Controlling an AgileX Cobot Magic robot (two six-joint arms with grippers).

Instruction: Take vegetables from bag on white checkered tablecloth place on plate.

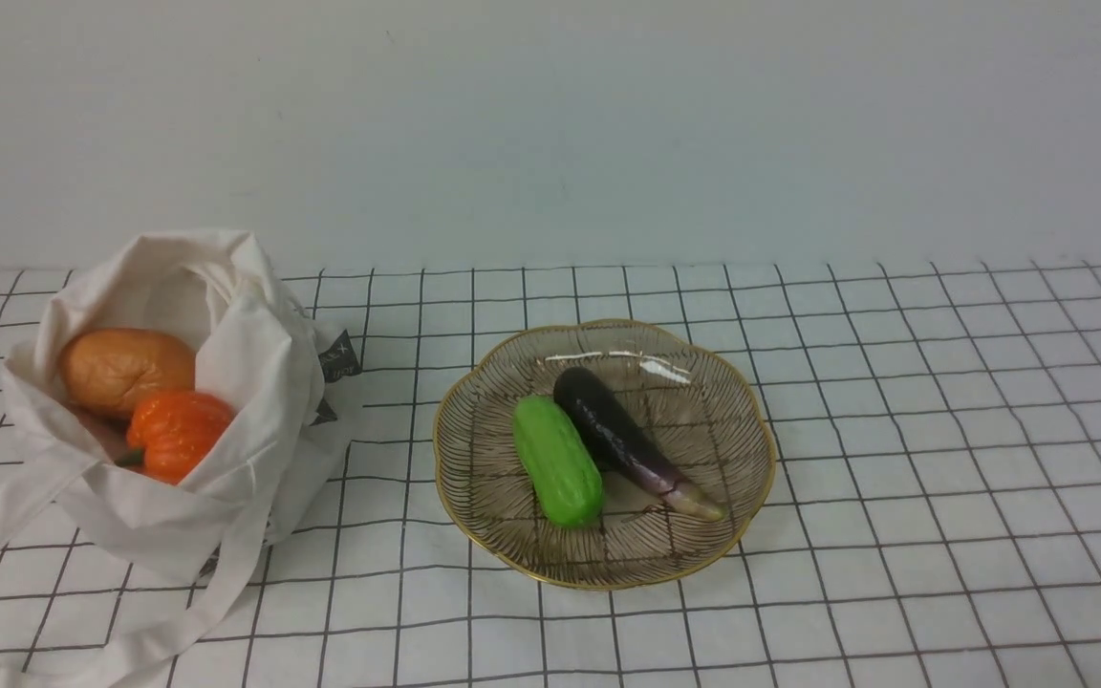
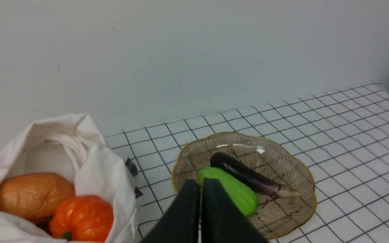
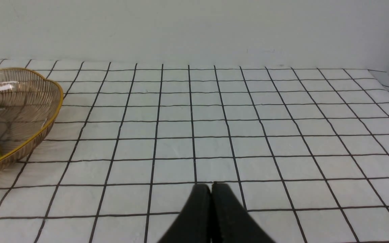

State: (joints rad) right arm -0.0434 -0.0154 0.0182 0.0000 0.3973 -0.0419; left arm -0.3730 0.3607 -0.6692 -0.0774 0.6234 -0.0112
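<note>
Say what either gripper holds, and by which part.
Nothing: the left gripper and right gripper are both shut, with nothing between their fingertips.

The left gripper (image 2: pixel 198 184) is closed, and the right gripper (image 3: pixel 212 187) (likewise empty) is shut too.

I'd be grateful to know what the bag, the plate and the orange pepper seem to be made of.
The bag looks like soft matte cotton or similar cloth, given its folds and limp handles.
The plate seems glass, possibly clear plastic: see-through, with glossy highlights and a gold rim.
The orange pepper is probably glossy plastic or coated foam, judging by its shiny spots.
</note>
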